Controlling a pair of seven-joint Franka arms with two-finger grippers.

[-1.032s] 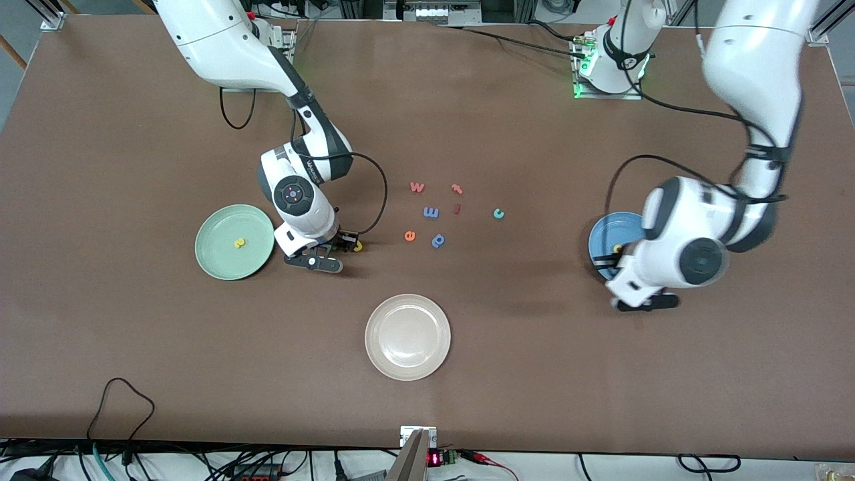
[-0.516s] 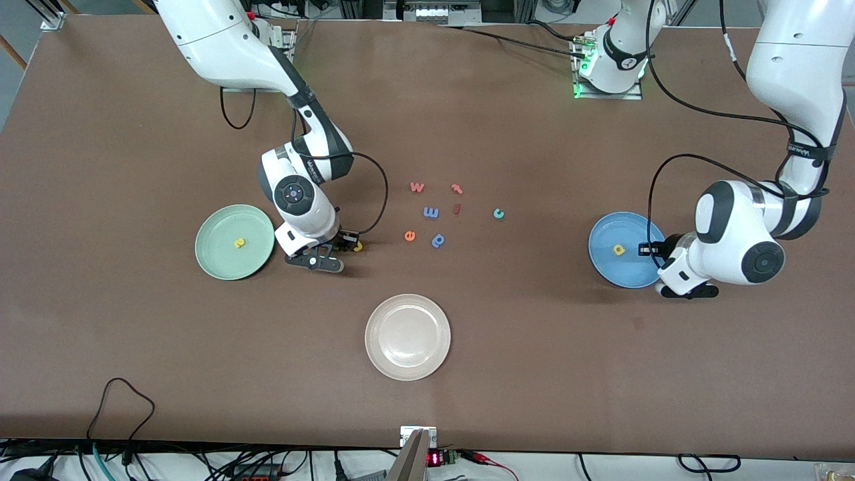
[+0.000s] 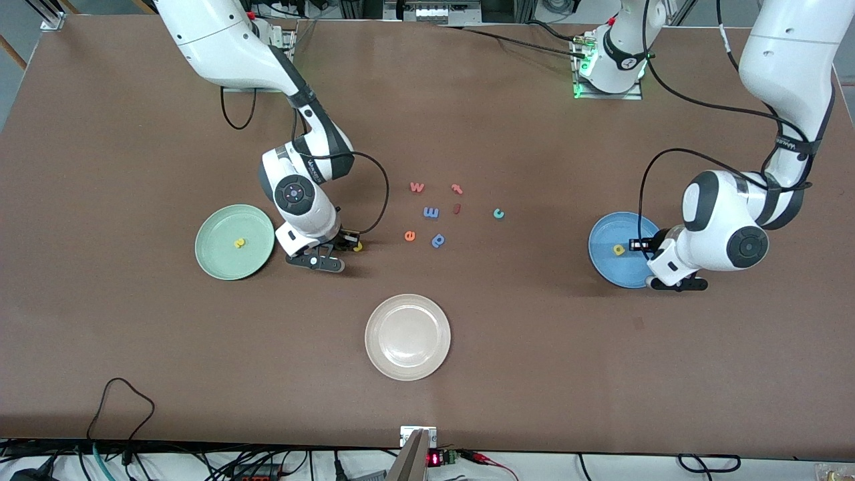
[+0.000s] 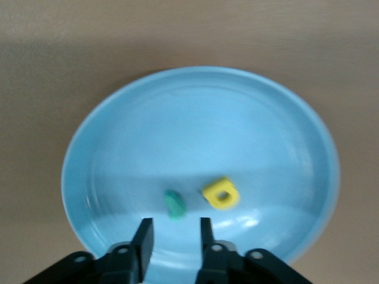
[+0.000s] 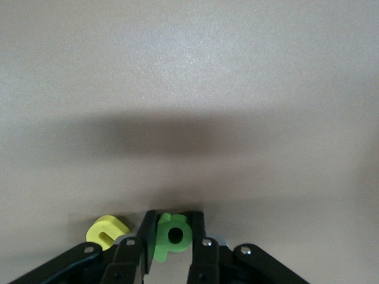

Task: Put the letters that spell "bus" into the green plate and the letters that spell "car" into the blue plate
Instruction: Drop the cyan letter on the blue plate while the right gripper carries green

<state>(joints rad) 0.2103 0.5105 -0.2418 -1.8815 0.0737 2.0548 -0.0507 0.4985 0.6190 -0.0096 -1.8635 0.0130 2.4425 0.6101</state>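
White arms w/ grey-black joints, black cables looped alongside, black fingers (image 4: 143,236), green base LEDs.

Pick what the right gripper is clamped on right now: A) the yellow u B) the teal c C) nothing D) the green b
D: in the right wrist view the right gripper has its fingers shut on the green b, while the yellow u lies loose on the table beside it.

foam letters on table readable as shapes: red w (image 3: 417,187), blue m (image 3: 431,212), orange e (image 3: 409,235), blue p (image 3: 438,240), teal c (image 3: 498,214), arm branding illegible
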